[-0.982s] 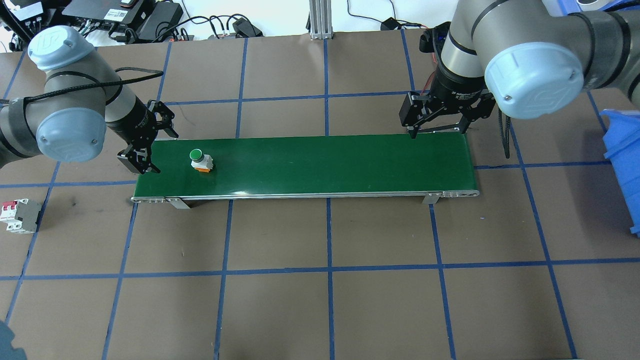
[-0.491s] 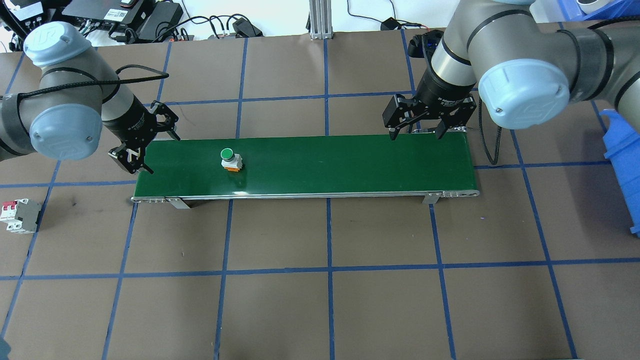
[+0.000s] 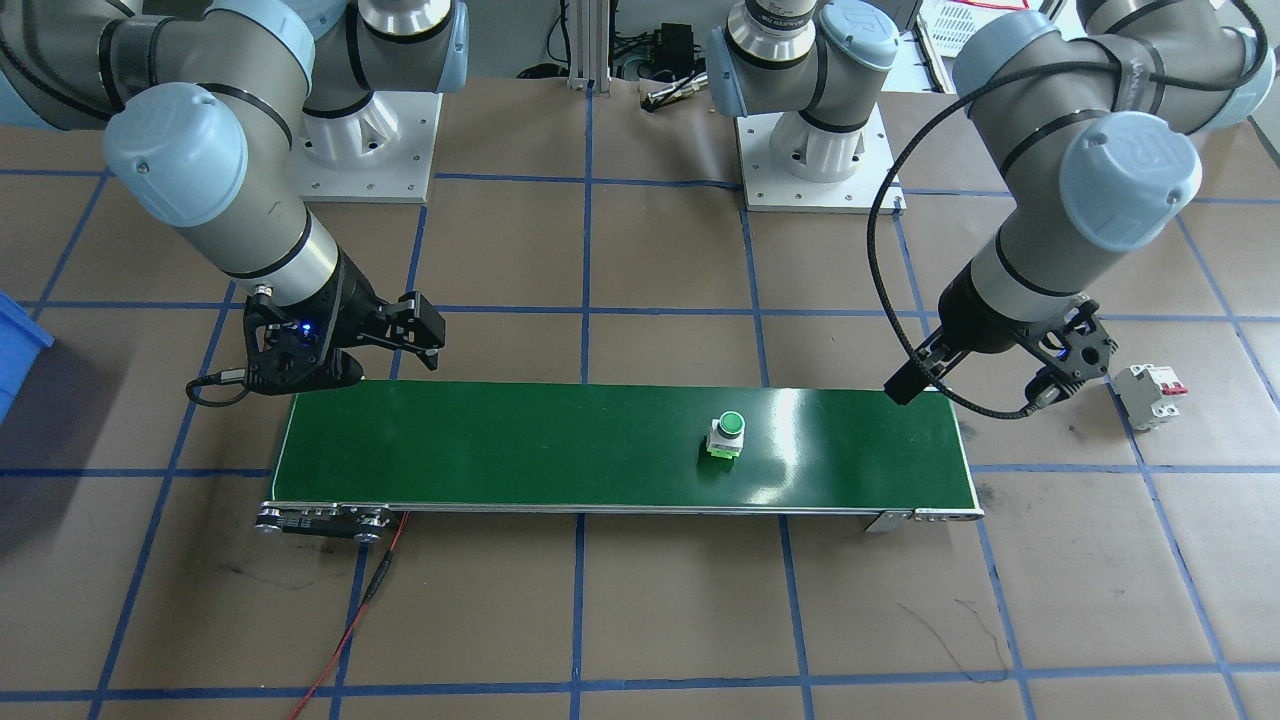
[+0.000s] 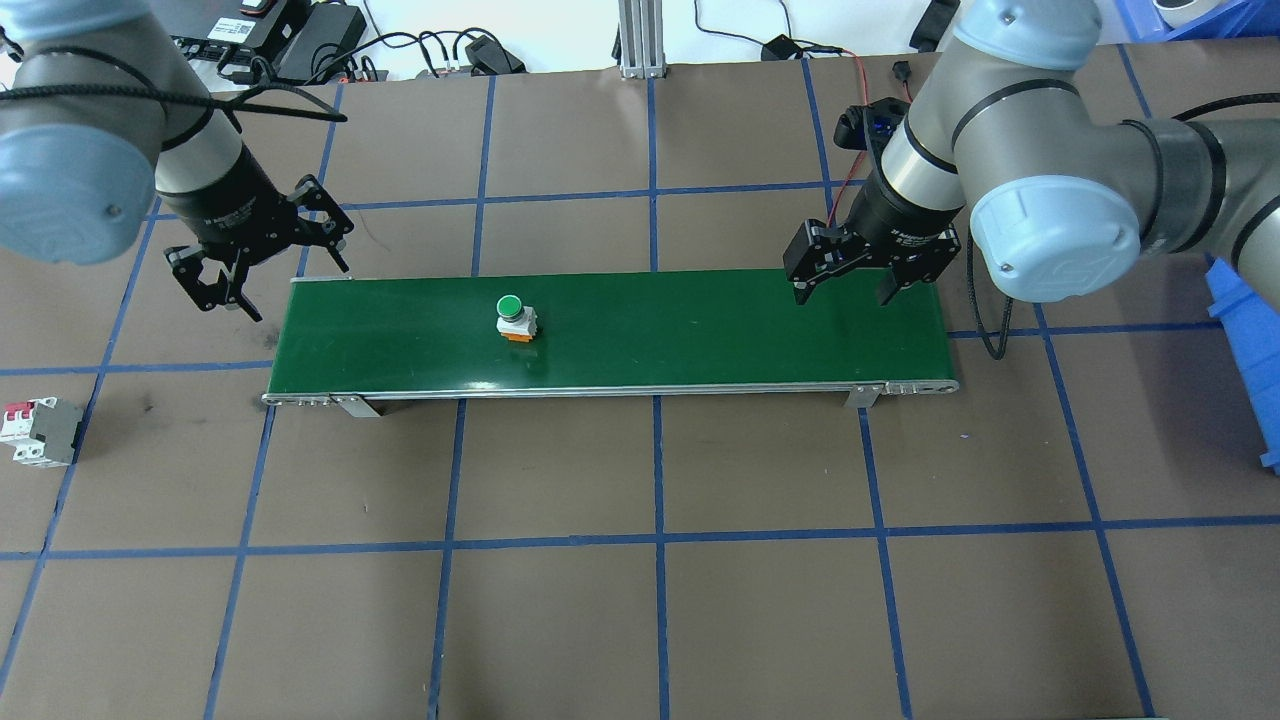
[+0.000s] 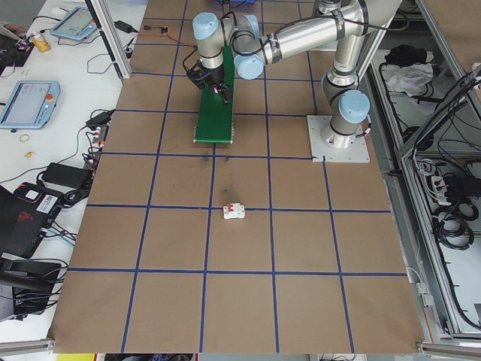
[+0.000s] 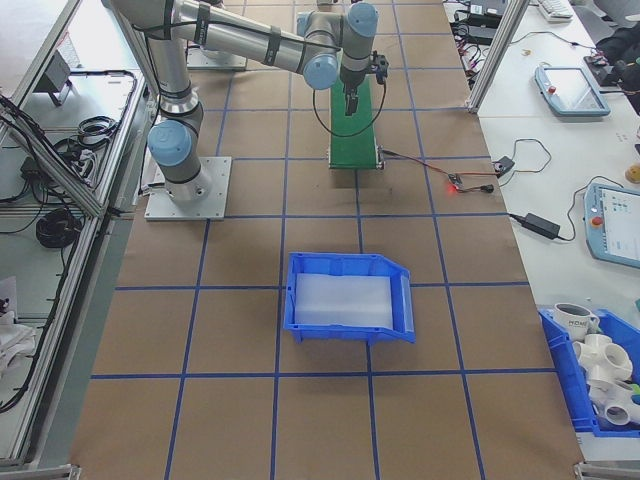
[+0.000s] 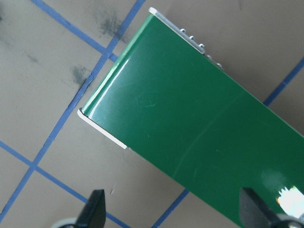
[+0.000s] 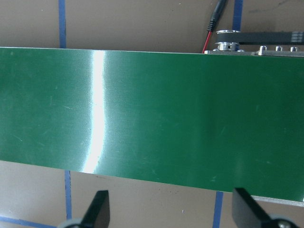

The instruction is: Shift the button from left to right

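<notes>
The right claw [image 4: 842, 291] was spread and empty, poised over the far edge of the green conveyor belt [image 4: 700, 330] close to the belt's right end, fingers pointing down. The left claw [image 4: 262, 280] was likewise spread and empty, standing just off the belt's left end toward its far corner. The button [image 4: 516, 319] stood upright on the belt, green cap uppermost, left of the belt's midpoint and roughly central across its width. Taking the belt as reference, the button lay along the belt's long axis between the two claws, somewhat nearer the left claw, and well apart from the right one. It did not show in the right wrist view. In judgement, the pick-up falls to the right claw once the gap along the belt closes. A white breaker [image 4: 40, 432] sat on the desk [image 4: 640, 600] beyond the belt's left end.
</notes>
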You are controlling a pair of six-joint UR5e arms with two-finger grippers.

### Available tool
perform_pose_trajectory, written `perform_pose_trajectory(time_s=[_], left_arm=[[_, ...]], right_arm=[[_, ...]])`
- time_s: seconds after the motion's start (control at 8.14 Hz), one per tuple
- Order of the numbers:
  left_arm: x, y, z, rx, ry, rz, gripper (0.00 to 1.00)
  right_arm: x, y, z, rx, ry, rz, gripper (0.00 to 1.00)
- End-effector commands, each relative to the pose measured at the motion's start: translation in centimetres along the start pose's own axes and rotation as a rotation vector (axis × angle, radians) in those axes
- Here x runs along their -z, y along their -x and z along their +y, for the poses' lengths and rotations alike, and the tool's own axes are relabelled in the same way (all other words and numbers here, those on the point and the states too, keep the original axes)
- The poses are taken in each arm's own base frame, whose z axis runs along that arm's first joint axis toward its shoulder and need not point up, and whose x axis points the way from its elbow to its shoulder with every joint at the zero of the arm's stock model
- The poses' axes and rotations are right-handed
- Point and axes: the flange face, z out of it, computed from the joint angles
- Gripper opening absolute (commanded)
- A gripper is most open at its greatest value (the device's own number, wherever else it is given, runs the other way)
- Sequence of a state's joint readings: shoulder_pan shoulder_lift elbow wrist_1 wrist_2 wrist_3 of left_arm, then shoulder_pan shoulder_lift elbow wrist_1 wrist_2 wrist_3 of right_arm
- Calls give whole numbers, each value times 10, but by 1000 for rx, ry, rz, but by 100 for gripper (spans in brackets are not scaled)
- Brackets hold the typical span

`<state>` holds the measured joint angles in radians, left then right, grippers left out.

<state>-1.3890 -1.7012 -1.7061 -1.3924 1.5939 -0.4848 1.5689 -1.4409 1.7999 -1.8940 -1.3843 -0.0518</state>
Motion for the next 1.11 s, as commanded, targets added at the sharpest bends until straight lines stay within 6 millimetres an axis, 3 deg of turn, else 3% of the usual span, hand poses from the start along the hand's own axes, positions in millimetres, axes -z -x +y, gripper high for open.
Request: perform_pose_trajectory(time_s=[0.0,0.12,0.37,0.74,0.98], left_arm=[[103,-33,41,-271,0,-10,100],[134,-47,57,-343,-22,1,100],[157,-68,97,-451,-70,16,100],[168,-70,107,-481,-100,25,100],[163,-73,104,-482,-99,33,100]], right_arm=[[-9,-3,2,-14,-12,-5,95],[-12,0,-3,-14,-28,-56,98],[-12,2,-4,-28,-31,-70,100],[-14,2,-3,-95,-23,-74,100],[-16,8,-5,-177,-36,-77,100]])
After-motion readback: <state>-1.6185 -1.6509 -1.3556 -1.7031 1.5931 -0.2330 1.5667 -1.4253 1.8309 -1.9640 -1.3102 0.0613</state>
